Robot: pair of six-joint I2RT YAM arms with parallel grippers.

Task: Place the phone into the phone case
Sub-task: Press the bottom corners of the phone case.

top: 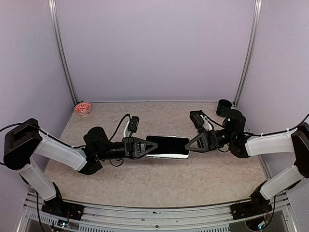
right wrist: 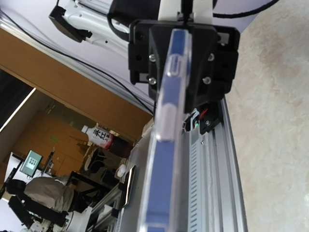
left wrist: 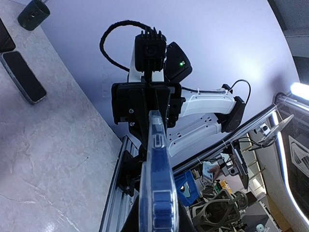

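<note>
– At the centre of the top view, what hangs between the two arms?
– That's the phone case [top: 166, 146], lifted clear of the bench [top: 145, 183] with its broad face up. The left gripper [top: 146, 146] is closed on its left end and the right gripper [top: 187, 143] on its right end, each pinching across the thin rim.
– Why hold both ends?
– I'd guess that held at two points it cannot twist, and either arm could let go and regrip. Both wrist views show its blue edge running straight to the opposite gripper.
– And the phone?
– A phone [left wrist: 24, 77] lies flat on the bench at the upper left of the left wrist view, well apart from the case, dark face up. Whether the held case already has something in it, I cannot tell.
</note>
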